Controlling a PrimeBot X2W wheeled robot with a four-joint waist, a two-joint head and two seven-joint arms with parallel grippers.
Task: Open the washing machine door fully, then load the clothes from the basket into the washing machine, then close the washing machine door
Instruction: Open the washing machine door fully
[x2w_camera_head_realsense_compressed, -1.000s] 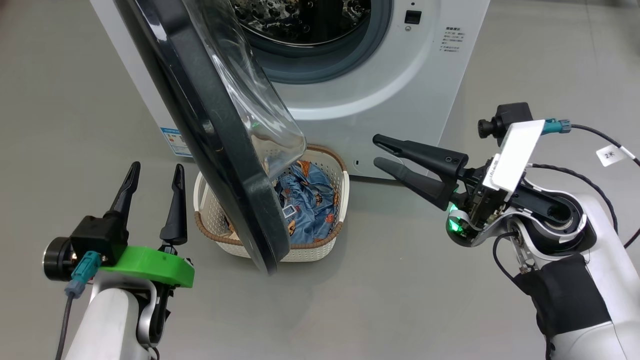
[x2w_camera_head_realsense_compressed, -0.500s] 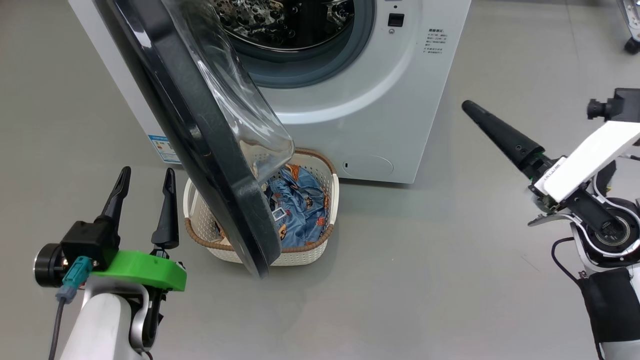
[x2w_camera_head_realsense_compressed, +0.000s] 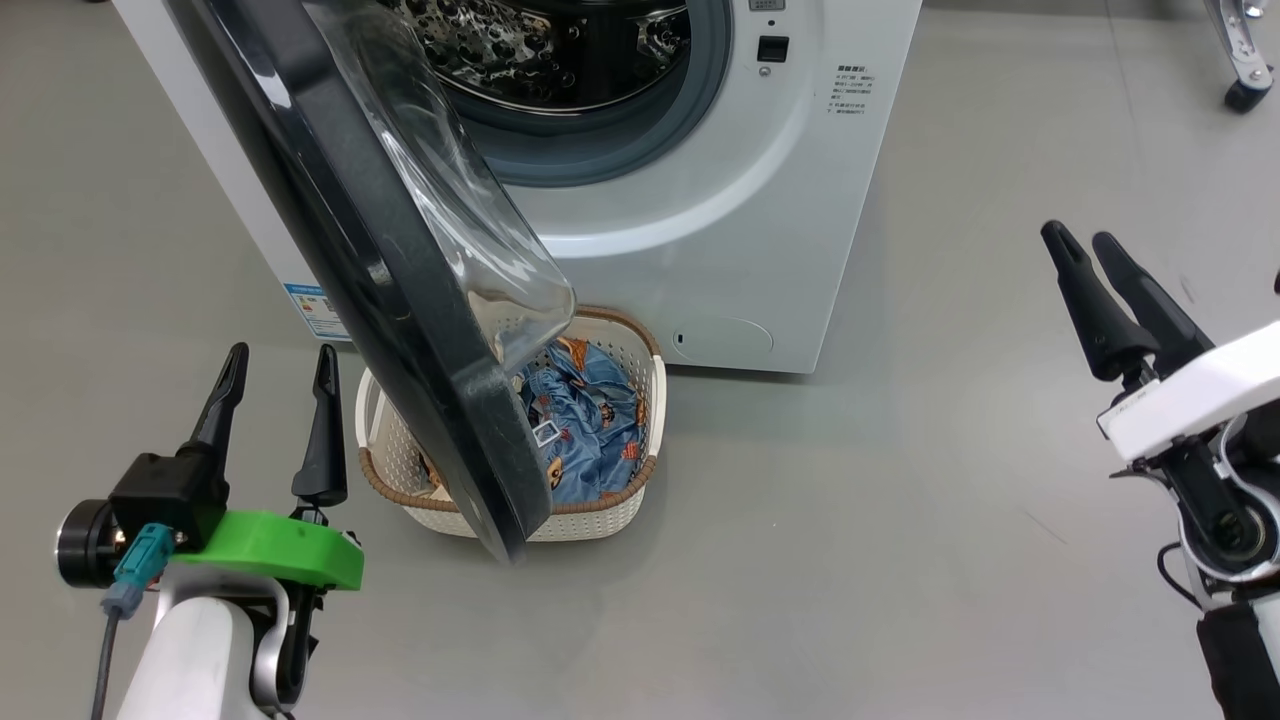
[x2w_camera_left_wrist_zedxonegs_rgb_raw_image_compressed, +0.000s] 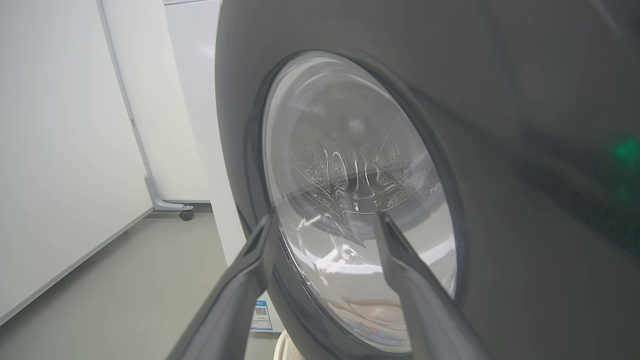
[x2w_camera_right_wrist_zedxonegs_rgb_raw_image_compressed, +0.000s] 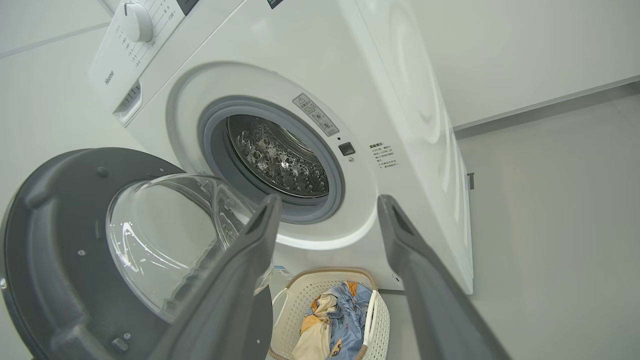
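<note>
The washing machine (x2w_camera_head_realsense_compressed: 700, 220) stands at the top of the head view with its steel drum (x2w_camera_right_wrist_zedxonegs_rgb_raw_image_compressed: 277, 157) exposed. The washing machine door (x2w_camera_head_realsense_compressed: 350, 250) is swung out toward me, and its lower edge hangs over the basket (x2w_camera_head_realsense_compressed: 590, 520). The clothes (x2w_camera_head_realsense_compressed: 590, 430) lie in the basket, blue with orange figures. My left gripper (x2w_camera_head_realsense_compressed: 281, 355) is open and empty, left of the basket and the door; its wrist view faces the door's glass (x2w_camera_left_wrist_zedxonegs_rgb_raw_image_compressed: 350, 200). My right gripper (x2w_camera_head_realsense_compressed: 1076, 236) is open and empty, far to the right. Between its fingers, the right wrist view shows the basket (x2w_camera_right_wrist_zedxonegs_rgb_raw_image_compressed: 325, 285) and the clothes (x2w_camera_right_wrist_zedxonegs_rgb_raw_image_compressed: 345, 315).
Grey floor lies all around the machine and basket. A wheeled stand foot (x2w_camera_head_realsense_compressed: 1240, 90) sits at the top right. A white partition with a caster (x2w_camera_left_wrist_zedxonegs_rgb_raw_image_compressed: 187, 214) stands beside the machine. A blue sticker (x2w_camera_head_realsense_compressed: 315, 310) is low on the machine's front.
My right gripper has swung away from the machine's front to the far right, and its fingers now point ahead. The head camera has shifted; the left arm, door and basket have kept their places.
</note>
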